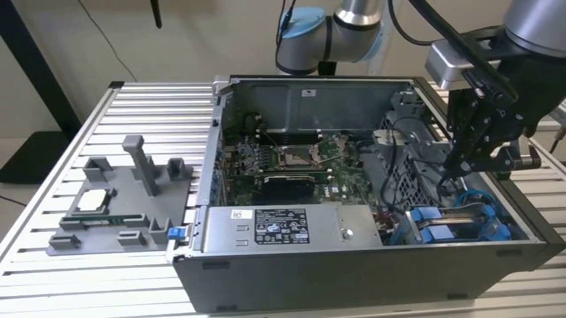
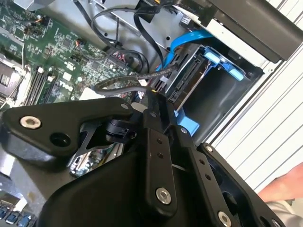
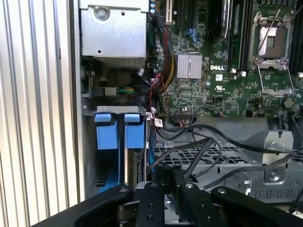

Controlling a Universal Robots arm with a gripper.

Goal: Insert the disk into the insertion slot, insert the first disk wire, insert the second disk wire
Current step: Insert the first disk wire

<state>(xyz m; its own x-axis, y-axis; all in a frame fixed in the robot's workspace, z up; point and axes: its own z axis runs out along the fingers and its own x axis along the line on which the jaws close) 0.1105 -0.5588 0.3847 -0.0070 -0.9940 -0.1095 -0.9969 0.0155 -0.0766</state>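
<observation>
Jig: set at the exterior view's left, apart from the case.
Board: exposed mid-case.
Gripper: positioned inside the case toward the exterior view's right, near the disk; grip state cannot be told.
Disk: seated in the slot.
Wire: black, ended at the disk's edge.

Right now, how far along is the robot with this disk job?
Partly done, it seems: the disk sits in the slot. In hand: the gripper is at the disk's connector end, beside a black wire. Left: I cannot tell whether that wire or the blue wire is fully plugged in.
</observation>
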